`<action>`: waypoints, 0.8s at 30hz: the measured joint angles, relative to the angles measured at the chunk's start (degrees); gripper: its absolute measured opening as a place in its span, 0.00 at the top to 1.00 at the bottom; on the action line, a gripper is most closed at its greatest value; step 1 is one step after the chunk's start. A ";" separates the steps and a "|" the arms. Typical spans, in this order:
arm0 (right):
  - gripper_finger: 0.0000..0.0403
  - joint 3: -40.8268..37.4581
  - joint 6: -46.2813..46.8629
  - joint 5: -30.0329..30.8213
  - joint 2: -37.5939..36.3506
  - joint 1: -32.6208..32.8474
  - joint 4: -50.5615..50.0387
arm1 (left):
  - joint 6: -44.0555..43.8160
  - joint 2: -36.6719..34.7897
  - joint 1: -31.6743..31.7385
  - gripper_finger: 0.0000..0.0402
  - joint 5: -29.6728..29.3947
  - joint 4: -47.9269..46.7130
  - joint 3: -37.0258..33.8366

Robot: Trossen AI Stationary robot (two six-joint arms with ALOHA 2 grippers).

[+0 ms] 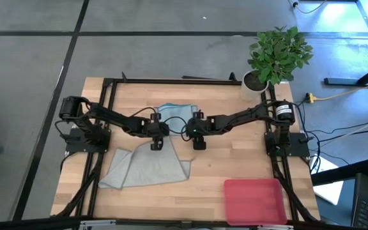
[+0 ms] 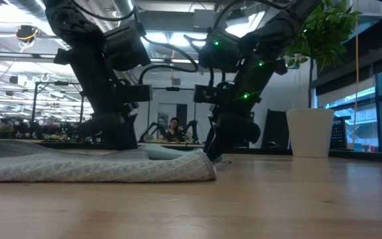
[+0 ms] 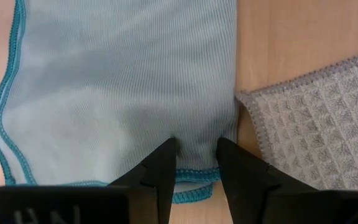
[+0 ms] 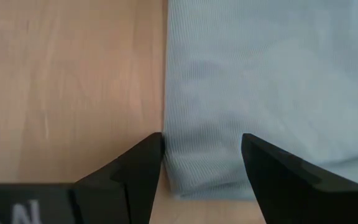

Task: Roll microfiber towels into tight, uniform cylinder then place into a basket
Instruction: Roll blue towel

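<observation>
Grey floor (image 1: pixel 171 57) with dark seams; potted plant (image 1: pixel 276 54); right-side windows (image 2: pixel 370 106).

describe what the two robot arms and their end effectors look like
Both arms are dark, nearly black, built of slim jointed segments with black cables looping alongside them. The left end effector and the right end effector each end in two flat, black, wedge-shaped fingers. The right arm has a silver-banded cylinder near its base, and small green lights glow on its housings.
</observation>
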 joint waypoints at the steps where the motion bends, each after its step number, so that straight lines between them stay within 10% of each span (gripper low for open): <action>1: 0.44 -0.22 0.05 0.00 -0.02 -0.07 0.19 | 0.00 0.02 0.00 0.73 0.09 -0.05 -0.02; 10: 0.56 -1.20 2.06 -0.18 -0.10 -0.39 0.32 | 1.46 0.18 -0.04 0.97 0.44 -0.35 -0.11; 24: 0.97 -1.28 4.87 0.20 0.04 -0.53 -0.77 | 1.46 0.17 -0.04 1.00 0.22 -0.93 -0.13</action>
